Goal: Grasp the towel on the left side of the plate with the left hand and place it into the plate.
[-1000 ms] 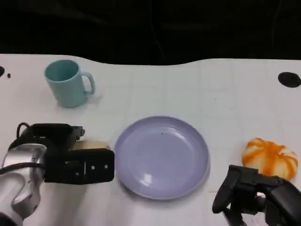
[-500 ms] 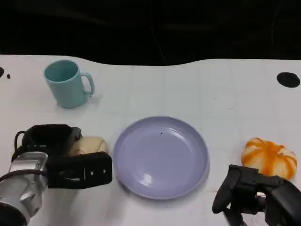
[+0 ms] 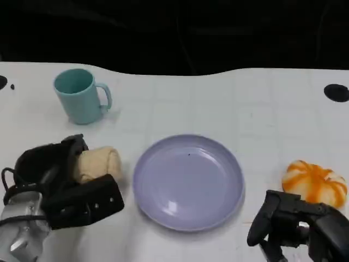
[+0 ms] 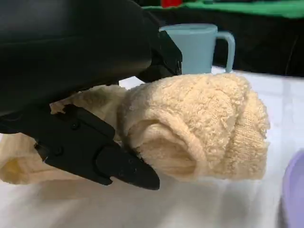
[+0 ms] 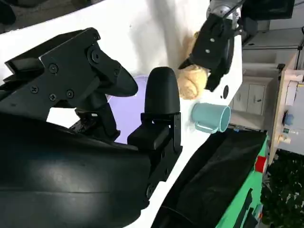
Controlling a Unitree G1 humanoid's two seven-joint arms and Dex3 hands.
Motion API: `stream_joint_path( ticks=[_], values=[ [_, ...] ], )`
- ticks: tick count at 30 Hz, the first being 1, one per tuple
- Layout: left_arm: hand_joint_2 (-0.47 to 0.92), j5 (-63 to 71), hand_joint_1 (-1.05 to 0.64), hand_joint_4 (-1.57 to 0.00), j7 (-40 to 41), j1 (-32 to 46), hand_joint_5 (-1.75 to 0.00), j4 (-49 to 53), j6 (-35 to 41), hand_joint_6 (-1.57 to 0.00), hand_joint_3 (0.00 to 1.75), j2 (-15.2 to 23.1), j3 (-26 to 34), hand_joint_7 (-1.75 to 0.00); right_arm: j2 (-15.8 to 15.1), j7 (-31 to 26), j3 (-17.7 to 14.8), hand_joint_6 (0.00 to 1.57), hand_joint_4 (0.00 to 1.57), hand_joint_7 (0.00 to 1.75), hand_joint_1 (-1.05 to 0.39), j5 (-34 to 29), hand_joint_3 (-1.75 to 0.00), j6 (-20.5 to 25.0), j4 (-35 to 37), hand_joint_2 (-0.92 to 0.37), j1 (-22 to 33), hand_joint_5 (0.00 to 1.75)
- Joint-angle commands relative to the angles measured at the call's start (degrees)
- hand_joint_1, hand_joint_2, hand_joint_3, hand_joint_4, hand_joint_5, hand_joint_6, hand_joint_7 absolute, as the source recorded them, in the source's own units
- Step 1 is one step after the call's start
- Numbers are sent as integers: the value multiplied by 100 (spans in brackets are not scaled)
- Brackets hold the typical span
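Left hand (image 3: 65,183) clasping; right hand (image 3: 297,226) empty, fingers apart.

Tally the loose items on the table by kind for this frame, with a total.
Mug: 1
Plate: 1
Towel: 1, rolled, with the left hand around it
Orange-and-white pumpkin-like object: 1
Total: 4

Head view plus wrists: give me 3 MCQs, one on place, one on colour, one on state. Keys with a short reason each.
1. Where is the towel?
A. in the plate
B. left of the plate
C. beside the pumpkin

2. What colour is the mug?
A. teal
B. red
C. black

3. What is in the plate?
A. the towel
B. the mug
C. nothing

Answers:
1 B: the rolled towel lies on the table left of the plate, with the left hand around it.
2 A: the mug is teal.
3 C: the plate's surface is bare.
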Motion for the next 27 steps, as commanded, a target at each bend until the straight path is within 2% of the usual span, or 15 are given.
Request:
stream_joint_path(
  ticks=[1, 2, 4, 9, 19, 24, 27],
  values=[
    [91, -47, -22, -85, 241, 223, -175, -607, 2, -60, 29, 13, 247, -175, -34, -11, -48, 67, 75, 140, -6, 17, -112, -19, 36, -56, 16, 175],
    [89, -25, -21, -86, 223, 259, -175, -788, 64, -60, 36, -15, 265, -175, -39, -8, -48, 67, 75, 140, -6, 8, -111, -21, 37, -56, 12, 174],
    [74, -4, -19, -87, 152, 322, -175, -1100, 164, -61, 67, -59, 287, -175, -42, -4, -50, 67, 74, 140, -6, 7, -111, -11, 35, -56, 10, 174],
    [63, 76, -21, -89, -50, 352, -175, -1754, 190, -63, 86, -172, 171, -175, -25, -23, -22, 67, 74, 140, -7, -2, -110, 14, -3, -56, 31, 174],
    [50, 252, -22, -91, -477, 70, -175, -2256, 2, -64, 101, -573, -275, -175, -31, -28, -5, 66, 74, 141, -7, -13, -110, 74, -33, -56, -8, 175],
    [49, 409, -23, -91, -816, -112, -175, -2222, -33, -64, 99, -727, -566, -175, -23, -37, 20, 67, 74, 140, -7, -26, -109, 82, -49, -56, -6, 174],
    [52, 499, -24, -91, -945, -195, -175, -2160, 0, -64, 90, -859, -732, -172, -26, -41, 36, 67, 75, 140, -8, -47, -109, 65, -47, -56, -12, 173]
  ],
)
